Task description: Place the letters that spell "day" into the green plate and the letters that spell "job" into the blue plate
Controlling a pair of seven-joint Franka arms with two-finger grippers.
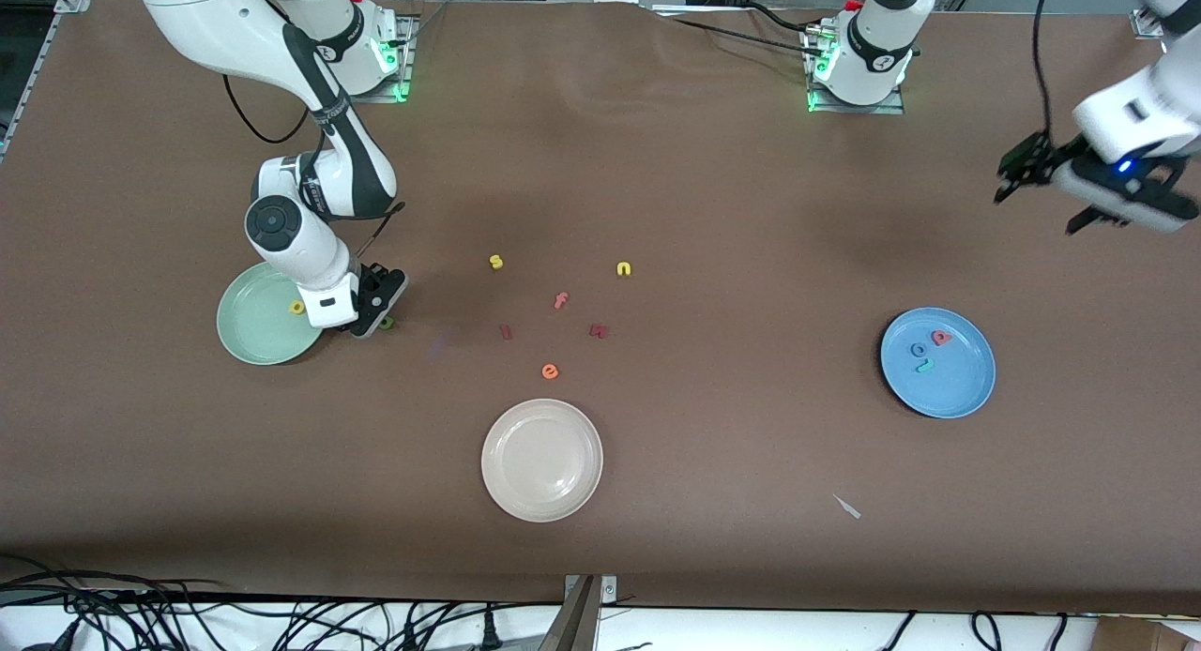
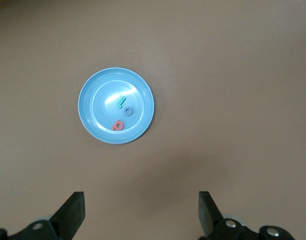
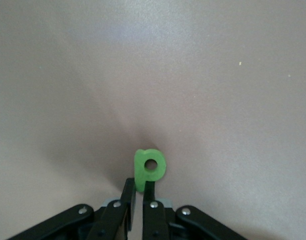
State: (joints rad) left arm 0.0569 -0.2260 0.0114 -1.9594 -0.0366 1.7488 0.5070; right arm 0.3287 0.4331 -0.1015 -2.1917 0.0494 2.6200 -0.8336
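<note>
right gripper [image 1: 380, 315] low at the table, just beside the green plate [image 1: 246, 337] on the side toward the table's middle. fingers [image 3: 127, 197] pressed together, pinching the stem of the green d [image 3: 149, 167]. in front view the d [image 1: 387, 323] shows only as a small dark green bit at the gripper tip, on or right at the table surface, outside the plate rim; can't tell if lifted.

green plate sits toward the right arm's end of the table. yellow a [image 1: 297, 306] lies in it, near the rim closest to the gripper. wrist partly covers the plate; no teal y seen.

left gripper [image 1: 1023, 168] up in the air over bare table near the left arm's end, well apart from everything. fingers [image 2: 73, 212] spread wide, nothing between them.

blue plate [image 1: 966, 393] toward left arm's end. holds 3 letters close together: pink b [image 1: 940, 337], blue o [image 1: 919, 350], teal j [image 1: 925, 365]. same 3 show in left wrist view: b [image 2: 117, 125], o [image 2: 128, 112], j [image 2: 121, 102], plate [image 2: 95, 127].

loose letters on table btwn the plates: yellow s [image 1: 496, 262], yellow n [image 1: 623, 269], pink f [image 1: 560, 300], orange e [image 1: 550, 371], plus 2 reddish letters [image 1: 600, 331], too small to read.

white plate [image 1: 507, 487] nearer the front camera than the loose letters. small pale scrap [image 1: 847, 507] on the table nearer the front camera than the blue plate.
</note>
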